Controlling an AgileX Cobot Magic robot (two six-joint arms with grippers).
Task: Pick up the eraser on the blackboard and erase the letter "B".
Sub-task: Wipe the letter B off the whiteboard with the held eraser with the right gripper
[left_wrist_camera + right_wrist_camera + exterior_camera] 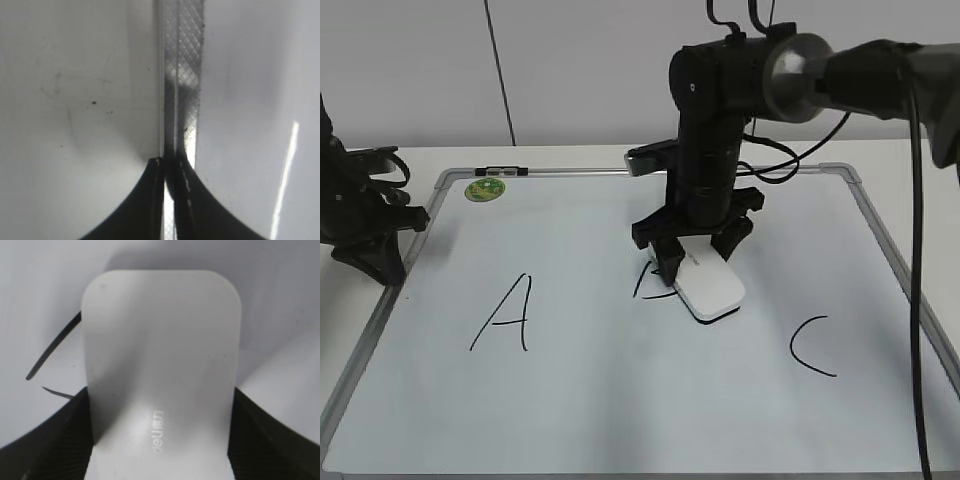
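Observation:
The blackboard [620,400] is a white board in a grey frame on the table. My right gripper [698,250] is shut on the white eraser [710,285], which lies flat on the board. In the right wrist view the eraser [160,365] fills the middle between the two black fingers [160,440]. The letter "B" [648,285] shows only in part, at the eraser's left edge; black strokes of it [52,347] lie left of the eraser. My left gripper [170,165] is shut and empty, over the board's left frame edge [182,75].
A black "A" [505,315] is on the board's left and a black "C" [810,345] on its right. A round green magnet [485,188] and a black marker [505,171] sit at the top left. The left arm [360,215] rests beside the board's left edge.

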